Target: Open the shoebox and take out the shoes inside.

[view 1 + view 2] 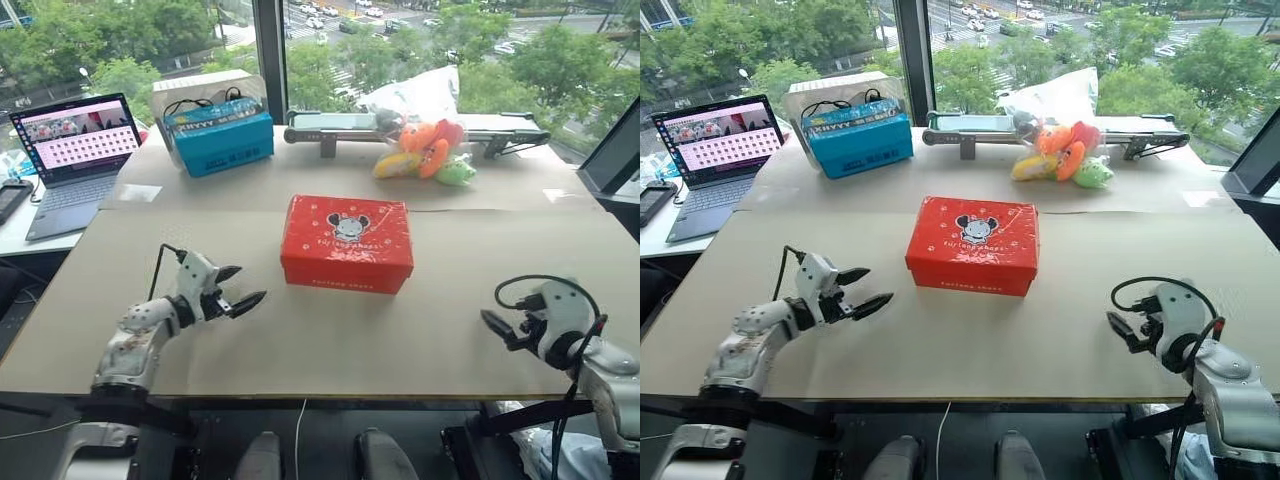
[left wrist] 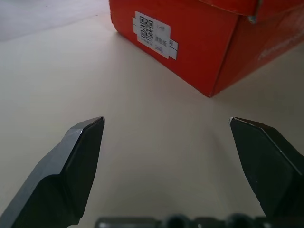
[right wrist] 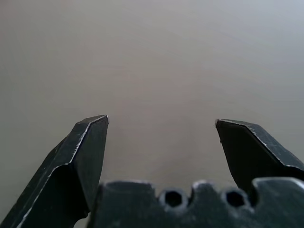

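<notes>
The red shoebox (image 1: 347, 243) lies shut in the middle of the tan table, a cartoon mouse head on its lid and pale lettering on its front side. Its end with a white label (image 2: 154, 34) faces my left gripper (image 1: 238, 286), which hovers open a short way to the box's left, pointing at it. Near the table's front right, my right gripper (image 1: 497, 325) is open over bare table, well apart from the box. The shoes are hidden inside the closed box.
A blue box with cables (image 1: 218, 135) stands at the back left beside an open laptop (image 1: 78, 150). Orange and green plush toys (image 1: 428, 152) lie at the back centre in front of a long grey device (image 1: 350, 125). Windows run along the far edge.
</notes>
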